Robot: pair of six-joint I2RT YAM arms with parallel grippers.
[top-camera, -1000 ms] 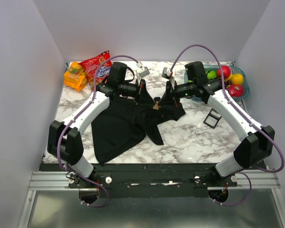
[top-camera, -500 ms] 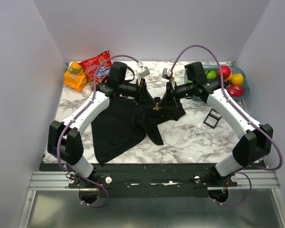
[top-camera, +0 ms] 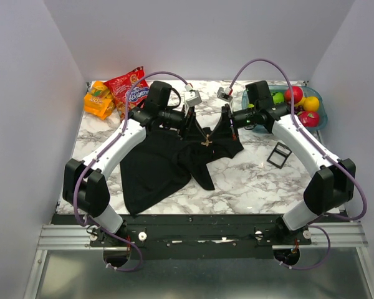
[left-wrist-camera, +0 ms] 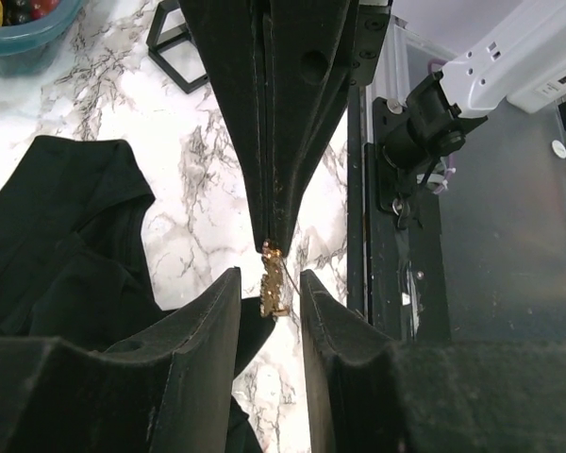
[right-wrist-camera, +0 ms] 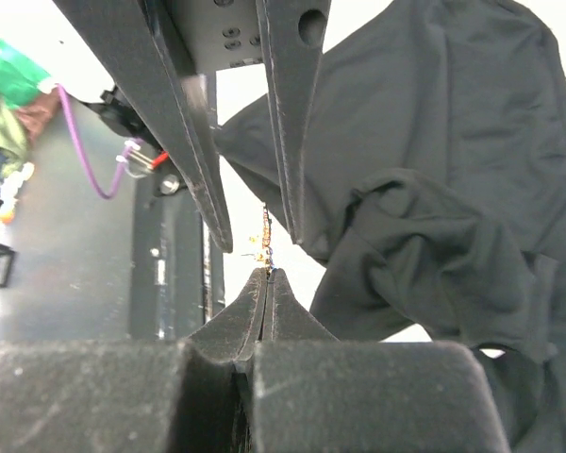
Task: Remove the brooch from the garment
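Brooch [left-wrist-camera: 275,283] — off the garment [top-camera: 153,171], in the air, nipped by my right claw [right-wrist-camera: 267,272], fingers pressed together; left claw [left-wrist-camera: 269,276] spread, flanking it; best next — left closes on the brooch.

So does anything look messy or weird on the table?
Yes: the black T-shirt lies crumpled and folded over itself, not flat. The tiny brooch is pinched at the tip of the right pincer, inside the open left pincer.
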